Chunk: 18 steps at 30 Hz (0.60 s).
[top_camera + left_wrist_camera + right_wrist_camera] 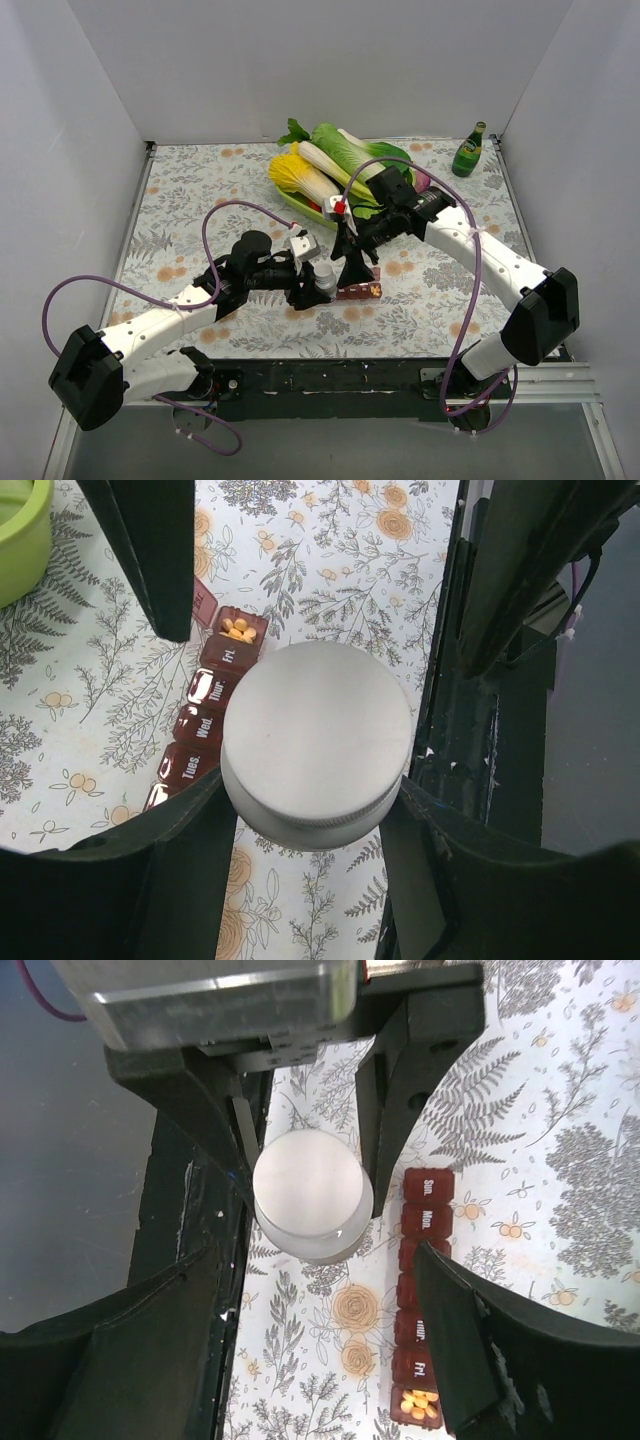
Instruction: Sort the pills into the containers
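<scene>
The dark red pill organiser [205,720] [424,1260] [360,291] lies flat on the patterned cloth, its lids marked with the days. The end compartment past "Fri." is open and holds several orange-yellow pills [240,630] [418,1403]. My left gripper [312,780] [312,285] is shut on a small white-capped bottle [318,745] [310,1195] [323,277], which is held up in the air near the organiser. My right gripper [310,1350] [355,268] hangs open over the bottle and organiser. Nothing is between its fingers [460,1350], one of which covers the middle lids.
A green tray [292,205] [20,530] of leafy vegetables and corn sits behind the grippers. A green glass bottle [468,150] stands at the back right corner. The black front rail of the table [350,380] [190,1230] runs some way in front of the white-capped bottle.
</scene>
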Each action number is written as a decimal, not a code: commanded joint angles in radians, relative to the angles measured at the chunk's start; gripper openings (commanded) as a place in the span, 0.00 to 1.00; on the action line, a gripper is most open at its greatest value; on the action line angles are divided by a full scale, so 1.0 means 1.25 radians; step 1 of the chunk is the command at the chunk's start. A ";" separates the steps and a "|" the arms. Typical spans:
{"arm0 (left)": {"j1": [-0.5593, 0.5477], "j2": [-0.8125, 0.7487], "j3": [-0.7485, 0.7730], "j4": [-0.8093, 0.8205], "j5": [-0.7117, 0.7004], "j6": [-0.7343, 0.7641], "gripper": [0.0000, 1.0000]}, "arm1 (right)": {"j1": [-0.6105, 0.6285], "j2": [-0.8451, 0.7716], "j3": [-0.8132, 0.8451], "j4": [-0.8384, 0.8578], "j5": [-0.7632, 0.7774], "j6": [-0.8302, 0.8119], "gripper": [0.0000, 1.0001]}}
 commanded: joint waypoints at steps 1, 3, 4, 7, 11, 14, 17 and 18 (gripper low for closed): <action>0.006 -0.026 0.018 0.027 0.013 -0.006 0.21 | 0.012 -0.015 -0.034 0.023 -0.026 -0.023 0.86; 0.006 -0.026 0.021 0.035 0.017 -0.013 0.21 | 0.016 -0.015 -0.044 0.036 -0.026 -0.020 0.86; 0.006 -0.026 0.022 0.036 0.018 -0.015 0.21 | 0.019 -0.016 -0.046 0.040 -0.026 -0.015 0.85; 0.006 -0.023 0.026 0.042 0.024 -0.024 0.21 | 0.021 -0.015 -0.051 0.062 -0.028 0.002 0.85; 0.006 -0.017 0.027 0.050 0.030 -0.031 0.21 | 0.024 -0.006 -0.051 0.082 -0.050 0.021 0.83; 0.006 -0.016 0.027 0.059 0.031 -0.039 0.20 | 0.026 0.000 -0.051 0.092 -0.058 0.031 0.80; 0.006 -0.017 0.027 0.070 0.033 -0.046 0.21 | 0.026 0.006 -0.051 0.094 -0.063 0.035 0.76; 0.006 -0.017 0.026 0.073 0.033 -0.049 0.21 | 0.027 0.007 -0.051 0.094 -0.063 0.037 0.77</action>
